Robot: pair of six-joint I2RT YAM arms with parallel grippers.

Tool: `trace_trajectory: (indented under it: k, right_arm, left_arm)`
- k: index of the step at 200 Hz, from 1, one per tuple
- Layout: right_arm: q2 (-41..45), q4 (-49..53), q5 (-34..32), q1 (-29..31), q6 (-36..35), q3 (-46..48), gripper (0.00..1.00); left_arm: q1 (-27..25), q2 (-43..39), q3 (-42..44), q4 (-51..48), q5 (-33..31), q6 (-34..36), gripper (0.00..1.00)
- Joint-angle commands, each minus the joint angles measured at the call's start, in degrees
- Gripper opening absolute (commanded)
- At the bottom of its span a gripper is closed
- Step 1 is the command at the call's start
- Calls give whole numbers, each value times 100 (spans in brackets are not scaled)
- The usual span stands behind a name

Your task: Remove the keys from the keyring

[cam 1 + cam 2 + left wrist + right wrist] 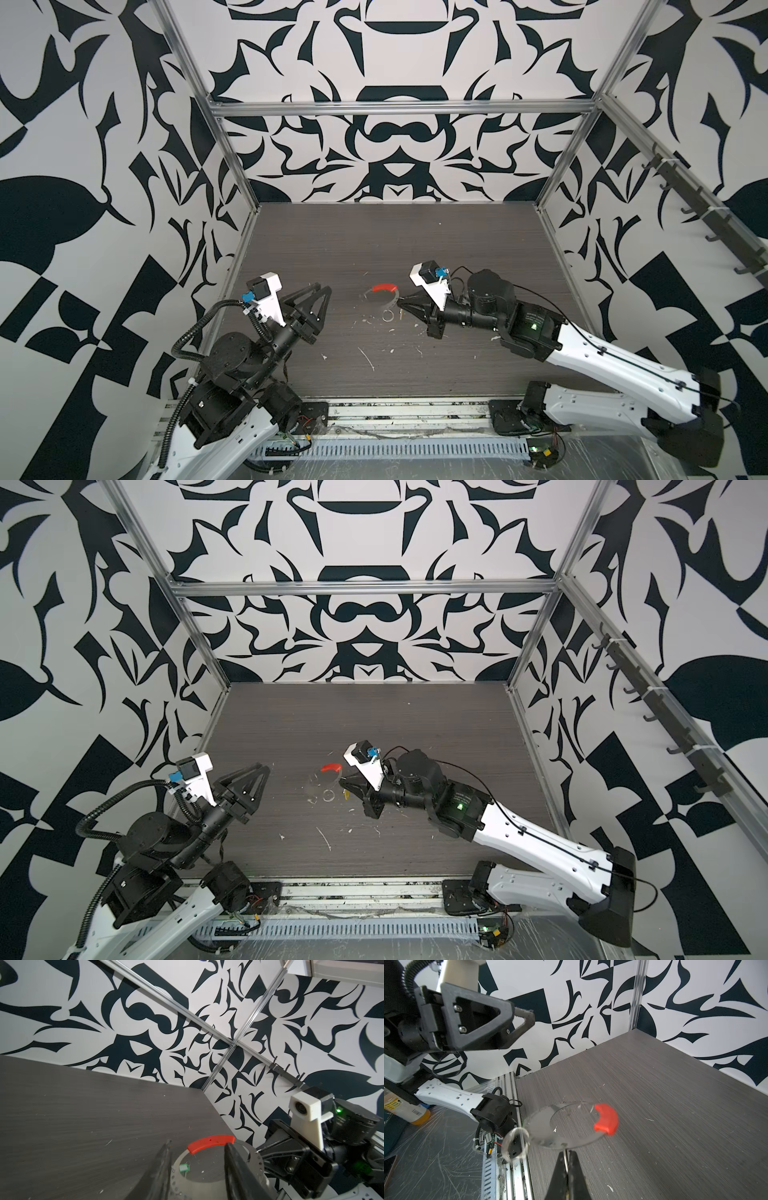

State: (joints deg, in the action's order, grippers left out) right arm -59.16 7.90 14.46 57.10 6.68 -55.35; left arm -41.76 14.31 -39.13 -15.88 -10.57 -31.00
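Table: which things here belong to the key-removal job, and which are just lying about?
Job: large thin grey metal hoop keyring, pinched by right gripper; curved red plastic strip; small green plastic tag; open left gripper.
Lying about: white scraps on the dark wood-grain table.

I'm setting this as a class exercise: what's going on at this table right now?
The right pincer is shut on the rim of the keyring, holding it by its edge. The red strip sits on the hoop, not yet removed. The left pincer stands open and empty, off to the side.
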Motion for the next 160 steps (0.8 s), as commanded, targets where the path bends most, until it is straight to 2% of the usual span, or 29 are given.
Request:
trace_trajectory:
  k: [1,37,67,105,160]
  right_arm:
    - [159,94,-12,21,-39,-331,0]
    - [125,285,362,21,-95,-463,0]
    - [63,526,1076,17,-294,-674,0]
    - [-67,942,1804,12,-508,-986,0]
    - [-166,1165,2035,3,-580,-1161,0]
  left_arm:
    - [-17,48,-302,-149,-15,209,45]
    - [-17,719,-457,315,1647,515,45]
    - [-17,1637,-806,396,3049,761,38]
    - [-17,2394,-1052,568,4033,965,34]
    - [-17,2816,-1119,863,5044,948,33]
